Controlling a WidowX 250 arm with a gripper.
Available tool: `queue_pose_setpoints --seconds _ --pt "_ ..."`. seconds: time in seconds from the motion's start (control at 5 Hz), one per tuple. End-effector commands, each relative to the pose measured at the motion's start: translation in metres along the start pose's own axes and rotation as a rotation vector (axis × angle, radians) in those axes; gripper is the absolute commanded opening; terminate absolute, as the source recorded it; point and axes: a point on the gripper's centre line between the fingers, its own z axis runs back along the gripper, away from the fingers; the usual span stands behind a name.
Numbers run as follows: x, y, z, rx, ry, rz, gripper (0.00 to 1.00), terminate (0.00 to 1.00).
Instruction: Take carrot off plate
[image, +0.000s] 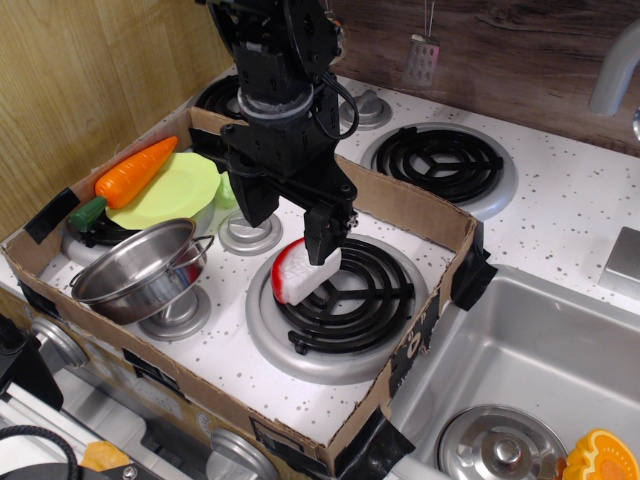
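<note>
Lying carrot (135, 172), stem toward lower left

One camera watches me from above and in front, tilted down across the stovetop (560, 200) toward the wooden back wall (520, 50). It sits fairly near: my claw (290, 225) hangs just left of centre, the cardboard tray (420, 215) spreads beneath it, and the sink (540, 340) lies lower right.
</note>
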Motion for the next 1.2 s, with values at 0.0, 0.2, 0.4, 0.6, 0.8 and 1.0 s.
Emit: queue_pose_setpoints --seconds 0.0,0.2,0.4,0.6,0.8,1.0 --pt "0.0 0.0 0.0 0.0 0.0 0.0 1.0 0.0" --pt "-0.007 0.018 0.005 0.031 -0.029 0.03 1.0 0.0" --pt "-0.01 0.036 0.013 0.082 -0.038 0.05 1.0 0.0" --pt "-0.006 0.058 0.028 0.117 -0.008 0.053 1.0 0.0" --pt "-0.001 0.077 0.029 0.137 -0.015 0.026 1.0 0.0" --pt "0.002 0.101 0.025 0.177 -0.064 -0.024 1.0 0.0"
